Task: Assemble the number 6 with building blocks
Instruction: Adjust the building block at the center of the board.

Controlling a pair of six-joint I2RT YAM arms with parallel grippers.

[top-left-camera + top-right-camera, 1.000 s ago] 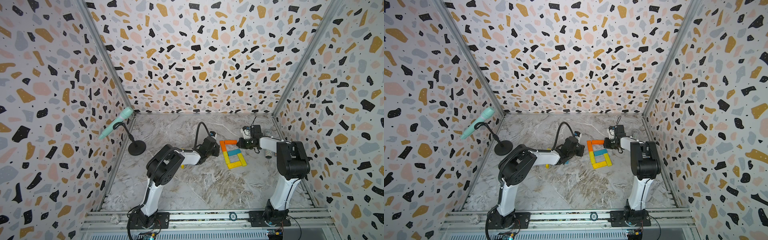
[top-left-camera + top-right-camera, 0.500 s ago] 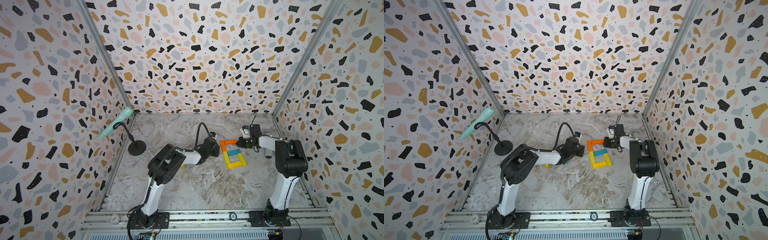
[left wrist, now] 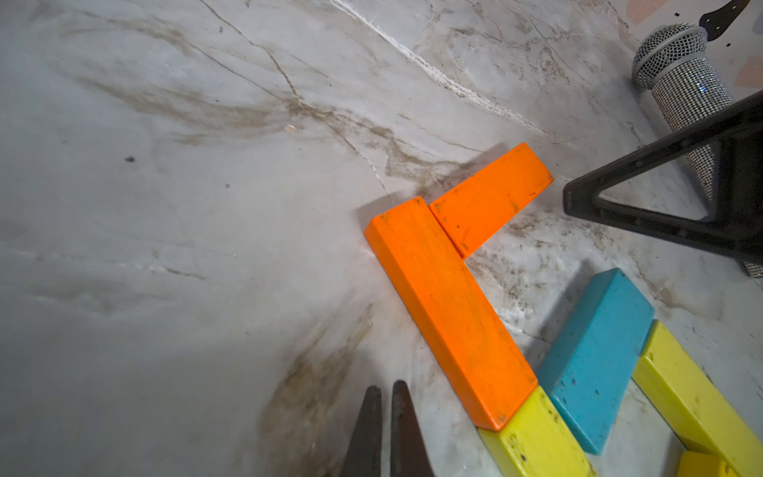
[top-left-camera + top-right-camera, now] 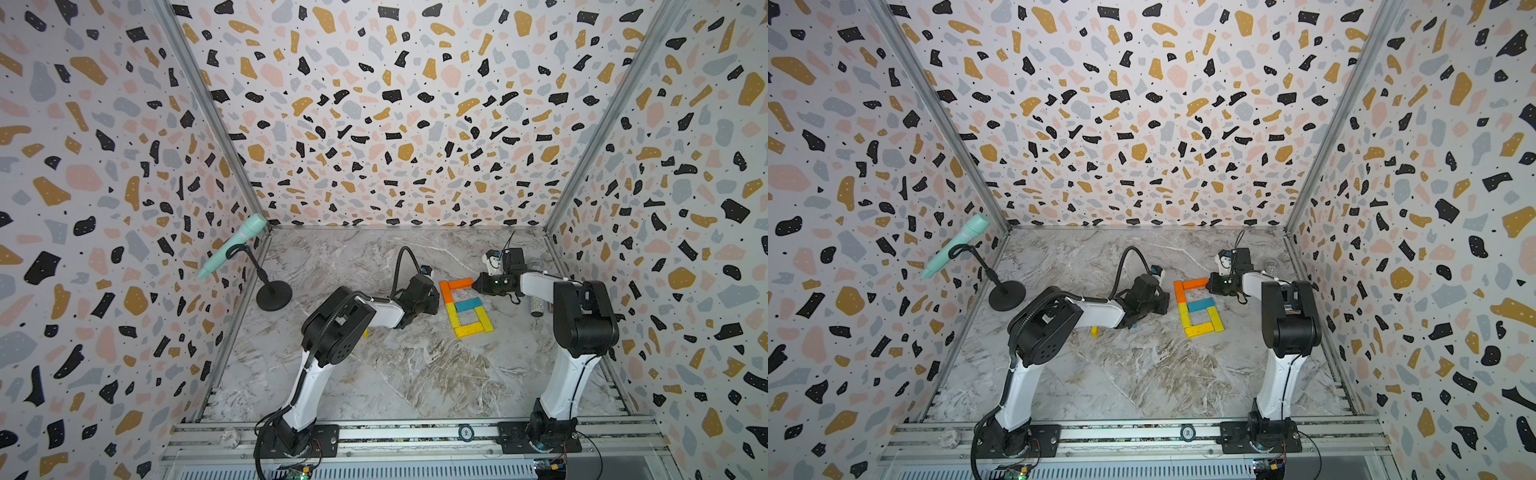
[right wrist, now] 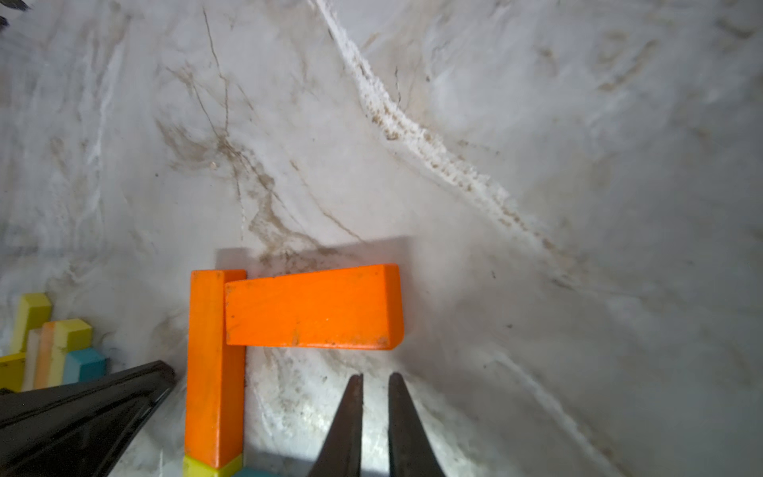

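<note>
The building blocks lie flat on the marble table as a figure 6: a short orange block [image 4: 457, 284] as the top bar, a long orange block [image 4: 446, 293] and a yellow one [image 4: 452, 318] down the left side, a blue block [image 4: 467, 304] across the middle, and yellow blocks [image 4: 473, 329] closing the loop. My left gripper [image 3: 386, 390] is shut and empty, just left of the long orange block [image 3: 450, 314]. My right gripper [image 5: 375, 378] stands beside the short orange block [image 5: 313, 307], jaws a narrow gap apart with only bare table between them.
Spare blocks [image 5: 49, 342] lie in a heap under my left arm; one yellow end [image 4: 1094, 331] shows. A glittery microphone [image 3: 681, 82] lies near the right wall. A mint microphone [image 4: 232, 245] on a black stand [image 4: 273, 295] is at the back left.
My right gripper's jaws have parted a little next to the short orange block. Both arms and the blocks have stayed almost where they were.
</note>
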